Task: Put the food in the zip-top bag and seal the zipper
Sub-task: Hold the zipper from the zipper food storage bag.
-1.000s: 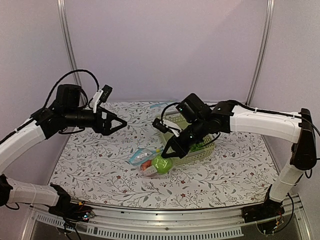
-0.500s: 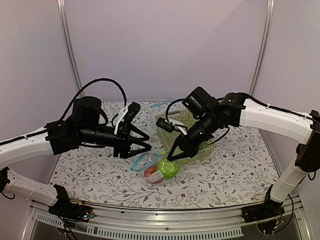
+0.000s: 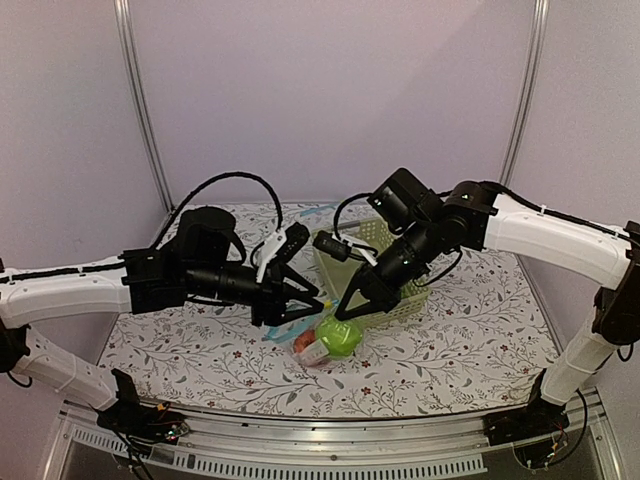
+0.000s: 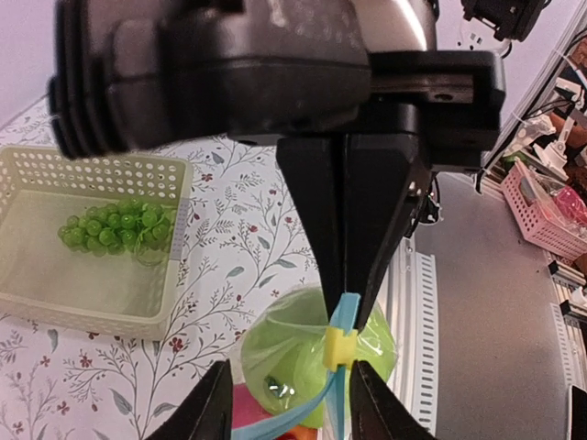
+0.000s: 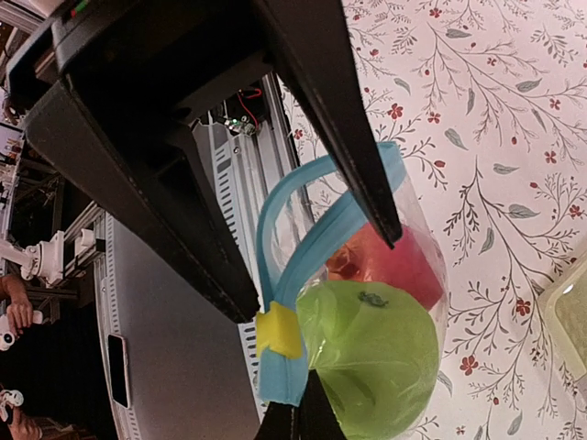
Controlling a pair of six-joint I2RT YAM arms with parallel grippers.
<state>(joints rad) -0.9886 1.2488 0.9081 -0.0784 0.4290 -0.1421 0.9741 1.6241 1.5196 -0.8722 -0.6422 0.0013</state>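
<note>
On the flowered tabletop [image 3: 450, 350], toward the far edge, a pale green basket [image 4: 83, 316] of green grapes [image 4: 115, 225]; nearer the front edge, about the middle, a clear bag [image 5: 404, 302] with a green apple [image 5: 367, 353] and a red apple [image 5: 385, 261] inside, mouth parted in a loop. Right fingers [image 4: 344, 220] pressed together, pinching the blue zipper [image 5: 321, 247] right at its yellow slider [image 4: 338, 346]. Left fingers [image 4: 206, 412] spread on either side of that zipper beside the slider, not clearly touching it.
</note>
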